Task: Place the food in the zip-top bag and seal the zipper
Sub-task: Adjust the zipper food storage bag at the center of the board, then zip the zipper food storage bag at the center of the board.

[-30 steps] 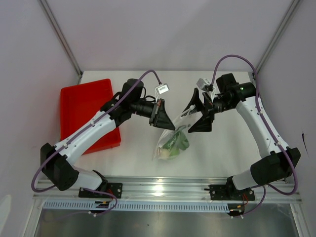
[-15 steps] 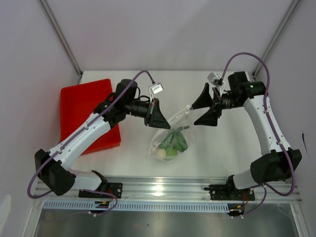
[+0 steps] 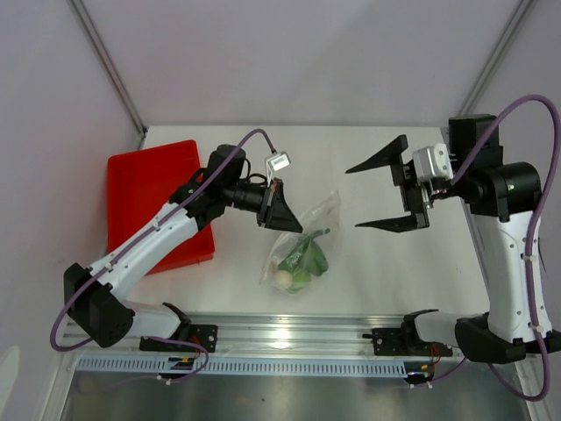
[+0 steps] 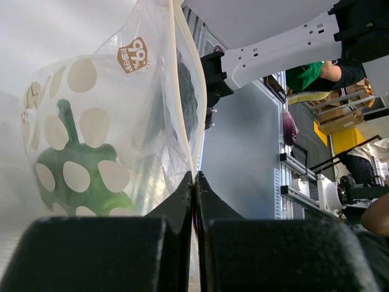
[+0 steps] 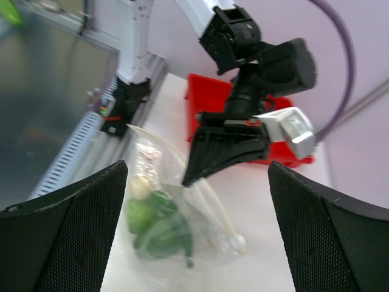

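The clear zip-top bag (image 3: 308,230) hangs from my left gripper over the white table with the food inside: dark green pepper pieces (image 3: 308,256), a lime-green ball (image 3: 300,274) and a small white ball (image 3: 283,277). My left gripper (image 3: 285,219) is shut on the bag's mouth edge. In the left wrist view its closed tips (image 4: 194,177) pinch the pale zipper strip (image 4: 185,91), with a stemmed pepper (image 4: 79,176) behind the film. My right gripper (image 3: 353,198) is wide open and empty, raised to the right of the bag. Its view shows the bag (image 5: 182,213) and food (image 5: 155,228) below.
A red tray (image 3: 149,193) stands at the table's left, behind my left arm, and also shows in the right wrist view (image 5: 209,91). The metal rail (image 3: 289,329) with the arm bases runs along the near edge. Grey walls enclose the back and sides.
My right gripper, still open, has drawn away from the bag's mouth to the right and upward. The bag has settled slightly left and lower, still held by the left gripper.
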